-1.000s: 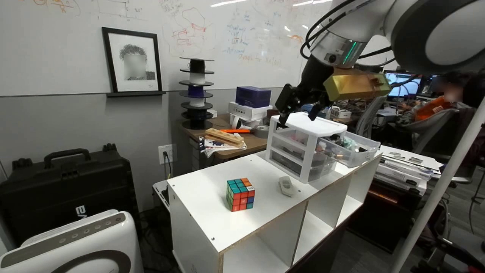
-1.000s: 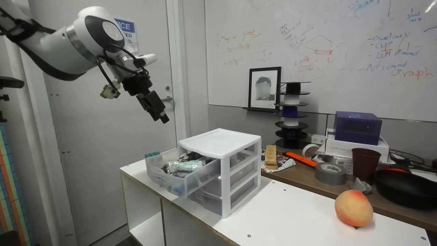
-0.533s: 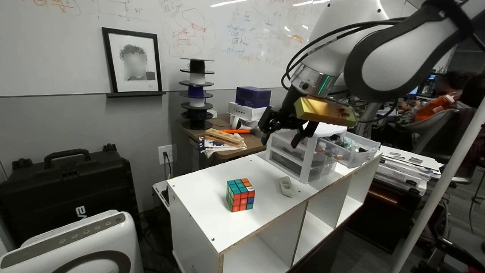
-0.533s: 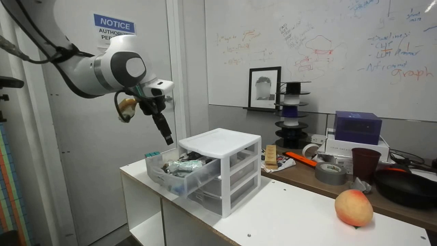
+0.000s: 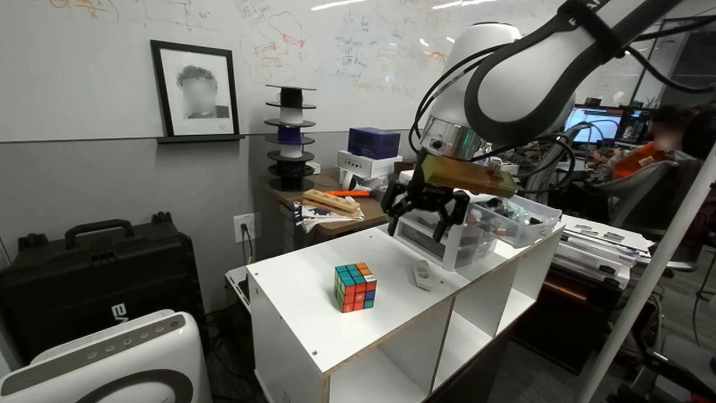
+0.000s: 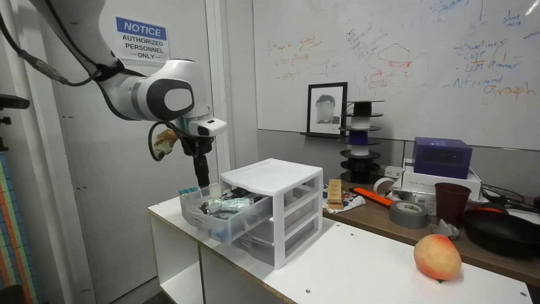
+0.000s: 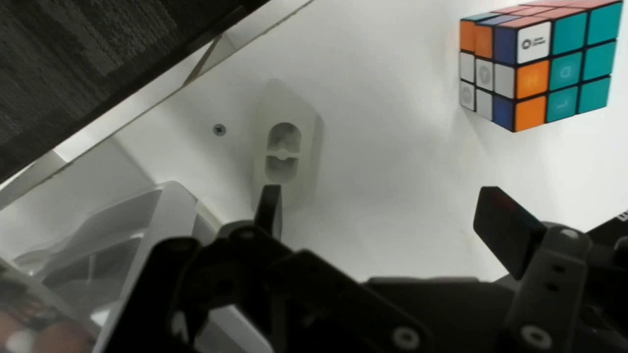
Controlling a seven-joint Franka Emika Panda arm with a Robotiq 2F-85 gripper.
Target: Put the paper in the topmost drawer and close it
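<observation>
A crumpled whitish-grey wad (image 6: 446, 230), which looks like the paper, sits by the dark red cup in an exterior view. The topmost drawer (image 6: 251, 218) is pulled out of the white unit and holds many small items; it also shows in an exterior view (image 5: 528, 229). My gripper (image 5: 415, 232) is open and empty, pointing down above the white top beside the unit. In the wrist view my open gripper (image 7: 379, 190) has its left finger overlapping the near end of a whitish-grey block with two openings (image 7: 283, 152). That block (image 5: 423, 275) lies flat on the white top.
A Rubik's cube (image 5: 355, 288) stands on the white top (image 5: 313, 313), near the block. The white drawer unit (image 6: 276, 175) stands close to my gripper. A peach-like fruit (image 6: 437, 257) lies on the unit's far side. A brown desk with a cup (image 6: 451, 202) and tape (image 6: 408, 214) adjoins.
My gripper has come down beside the drawer unit and turned from slanted to pointing nearly straight down. It stays open. The drawer, block and cube have not moved.
</observation>
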